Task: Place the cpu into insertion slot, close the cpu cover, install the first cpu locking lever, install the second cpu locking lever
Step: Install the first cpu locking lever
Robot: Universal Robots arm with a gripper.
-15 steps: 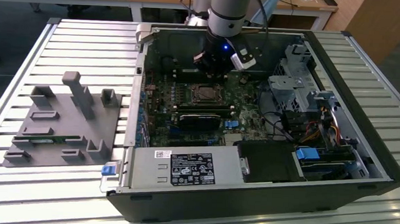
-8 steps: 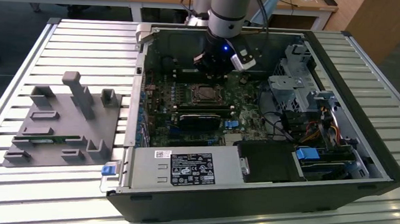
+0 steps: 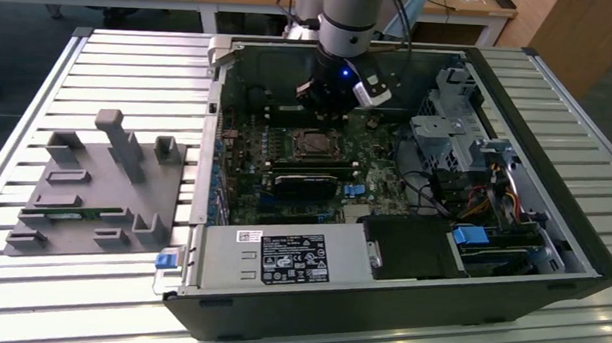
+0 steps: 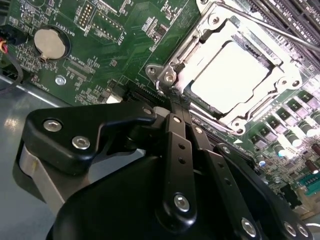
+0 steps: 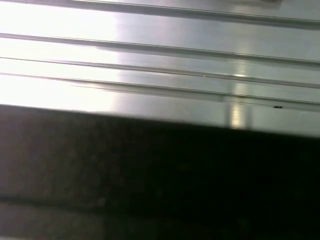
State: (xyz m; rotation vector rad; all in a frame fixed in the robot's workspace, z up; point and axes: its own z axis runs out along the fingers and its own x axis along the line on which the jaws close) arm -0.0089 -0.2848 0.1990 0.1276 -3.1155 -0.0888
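Black gripper [image 4: 176, 107] linkage filled the foreground of the second wrist view, fingers pinched together on nothing, their tip right at the socket's corner. Beyond it the cpu [image 4: 234, 75] sat in its slot with the cpu cover [image 4: 170, 75] down around it — a thin locking lever [image 4: 270, 27] ran alongside. The risk, I'd judge: the tip slipping off onto the green board.

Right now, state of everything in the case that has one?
cpu: seated in the socket, metal top showing.
cpu cover: closed down over the cpu, framing it.
locking lever: thin rod lying along one side of the socket; whether it is latched can't be told.
claw: fingers together, tips at the socket's corner, holding nothing.
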